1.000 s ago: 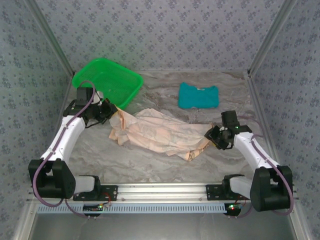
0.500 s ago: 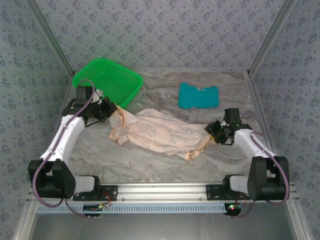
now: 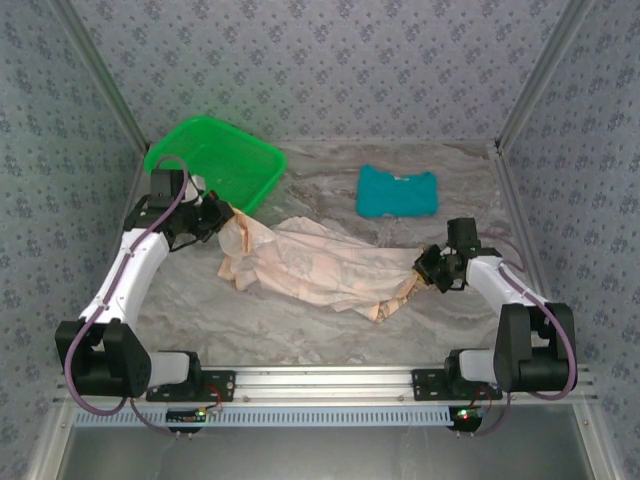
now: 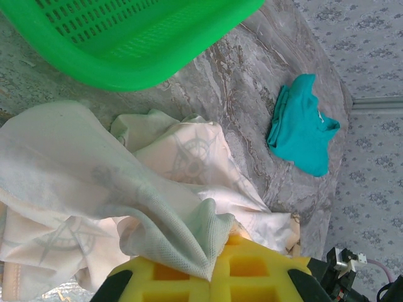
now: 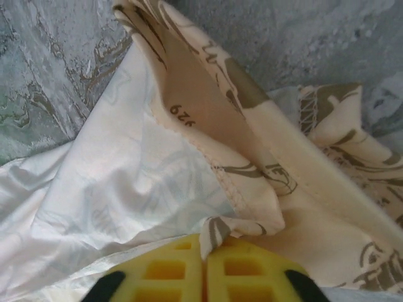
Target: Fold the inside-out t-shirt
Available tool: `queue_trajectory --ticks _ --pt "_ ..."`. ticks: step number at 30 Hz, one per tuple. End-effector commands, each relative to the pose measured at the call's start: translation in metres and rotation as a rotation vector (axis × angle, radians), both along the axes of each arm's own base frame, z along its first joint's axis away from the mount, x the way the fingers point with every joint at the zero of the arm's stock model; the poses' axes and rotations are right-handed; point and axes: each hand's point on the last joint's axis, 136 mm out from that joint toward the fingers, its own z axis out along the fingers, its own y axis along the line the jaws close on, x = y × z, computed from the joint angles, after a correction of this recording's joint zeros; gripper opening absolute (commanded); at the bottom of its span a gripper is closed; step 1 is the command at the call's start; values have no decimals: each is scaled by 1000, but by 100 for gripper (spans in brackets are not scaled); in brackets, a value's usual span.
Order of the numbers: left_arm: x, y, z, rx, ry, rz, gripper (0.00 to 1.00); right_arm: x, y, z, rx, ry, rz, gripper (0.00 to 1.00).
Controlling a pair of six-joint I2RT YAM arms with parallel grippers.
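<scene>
The inside-out t-shirt (image 3: pixel 320 265), crumpled at the middle of the counter (image 3: pixel 300 330), is clamped by the closed left end effector (image 3: pixel 222 222) at its 10 o'clock and the closed right end effector (image 3: pixel 422 272) at its 3 o'clock, so both should pull apart evenly.

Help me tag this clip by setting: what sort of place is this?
Likely a robot lab test cell: two arms bolted to a metal rail, patterned panel walls on a frame, and a t-shirt and basket on a marbled table.
</scene>
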Motion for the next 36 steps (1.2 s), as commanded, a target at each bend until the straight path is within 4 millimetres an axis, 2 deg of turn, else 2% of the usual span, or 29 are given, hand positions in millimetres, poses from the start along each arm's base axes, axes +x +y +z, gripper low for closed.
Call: queue_trajectory --ticks 1,3,5,7,11,12,13,16,19,22,23,25,28,32,35,36 --pt "4 1 30 -21 -63 1 0 17 -15 26 -74 -115 -2 0" --pt "7 0 52 -29 -116 -1 0 28 -25 56 -141 -212 9 0" --pt "10 1 78 -28 -184 -3 0 40 -32 94 -201 -340 23 0" --pt "14 4 111 -14 -265 -1 0 51 -38 140 -248 -469 34 0" --pt "15 8 194 36 -474 -15 0 63 -43 252 -339 -729 92 0" --pt "13 9 217 50 -538 -12 0 61 -43 276 -365 -781 101 0" --pt "9 11 238 64 -599 -9 0 57 -43 314 -392 -865 103 0" --pt "-12 13 298 98 -774 -19 0 35 -42 383 -448 -1007 110 0" --pt "-43 14 350 132 -930 -23 0 3 -33 428 -451 -1093 144 0" --pt "-76 17 385 171 -1059 -11 0 -32 -16 460 -421 -1184 201 0" --pt "-92 19 403 179 -1120 -2 0 -41 -11 466 -403 -1205 215 0" --pt "-114 24 426 199 -1199 22 0 -58 -2 477 -358 -1235 237 0" --pt "-133 26 451 209 -1265 37 0 -70 7 486 -296 -1254 252 0" --pt "-129 22 472 169 -1291 25 0 -71 0 490 -279 -1238 187 0" --pt "-99 19 471 147 -1259 23 0 -55 -10 468 -269 -1126 110 0" --pt "-82 18 465 137 -1224 30 0 -48 -11 454 -256 -1073 105 0"
